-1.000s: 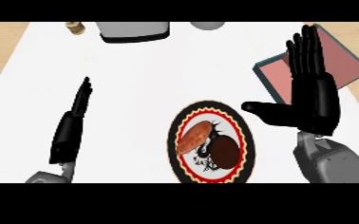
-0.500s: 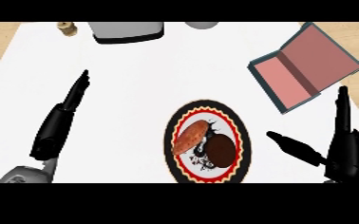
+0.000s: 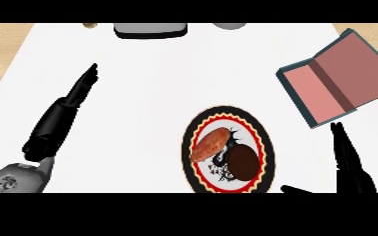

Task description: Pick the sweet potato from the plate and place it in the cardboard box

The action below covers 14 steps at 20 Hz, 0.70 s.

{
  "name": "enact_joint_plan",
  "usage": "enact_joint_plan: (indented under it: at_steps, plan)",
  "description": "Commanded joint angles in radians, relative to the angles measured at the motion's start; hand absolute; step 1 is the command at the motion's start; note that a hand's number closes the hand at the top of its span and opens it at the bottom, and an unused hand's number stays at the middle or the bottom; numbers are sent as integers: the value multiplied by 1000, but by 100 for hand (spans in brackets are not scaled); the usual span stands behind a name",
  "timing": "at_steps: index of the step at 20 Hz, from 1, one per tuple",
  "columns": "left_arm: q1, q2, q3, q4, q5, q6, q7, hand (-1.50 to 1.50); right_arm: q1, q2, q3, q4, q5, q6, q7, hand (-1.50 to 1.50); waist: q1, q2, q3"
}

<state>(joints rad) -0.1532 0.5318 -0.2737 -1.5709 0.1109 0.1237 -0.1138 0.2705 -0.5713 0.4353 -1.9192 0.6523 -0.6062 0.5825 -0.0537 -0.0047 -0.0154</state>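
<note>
Scene: a white counter seen from steeply above, with wooden strips showing at its far corners.
Sweet potato (image 3: 210,145): an orange-brown oval lying on the left half of the plate (image 3: 225,110), near the middle of the counter's near edge. Nothing touches it.
Other food: a dark brown round piece (image 3: 242,161) sits just beside the sweet potato, to its right and nearer.
Cardboard box (image 3: 314,92): open and pink inside, at the far right, well apart from the plate.
Right hand (image 3: 347,160): at the near right, just right of the plate. Its fingers are straight, together and pointing far, with the thumb spread left toward the plate's rim. It holds nothing.
Left hand (image 3: 70,105): rests at the left, well apart from the plate, with fingers straight and together.
Far edge: a grey appliance (image 3: 150,29) and a small grey object (image 3: 231,26).
Change: a second ago the right hand stood farther away, in front of the box. It has since drawn back to the near right beside the plate. The sweet potato has not shifted.
Meaning: the pick has not begun. This looks like the approach, and the hand must still move left over the plate.
</note>
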Motion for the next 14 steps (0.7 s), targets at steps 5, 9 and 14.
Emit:
enact_joint_plan:
  at_steps: [5, 9, 14]
  plan:
    - [-58, -14, -10, 3, 19, -47, 5, 0, -118, 48, 149, -156, 177, 386, 470, -150, 74, 14, 1]
    - [-65, -43, -40, 12, 8, -50, 10, 0, -225, 134, 208, -169, 221, 586, 692, -150, 90, 13, 3]
    - [-91, -28, -13, 42, 19, -75, 6, 0, -348, 331, 245, -69, 244, 726, 853, -150, 95, 14, 7]
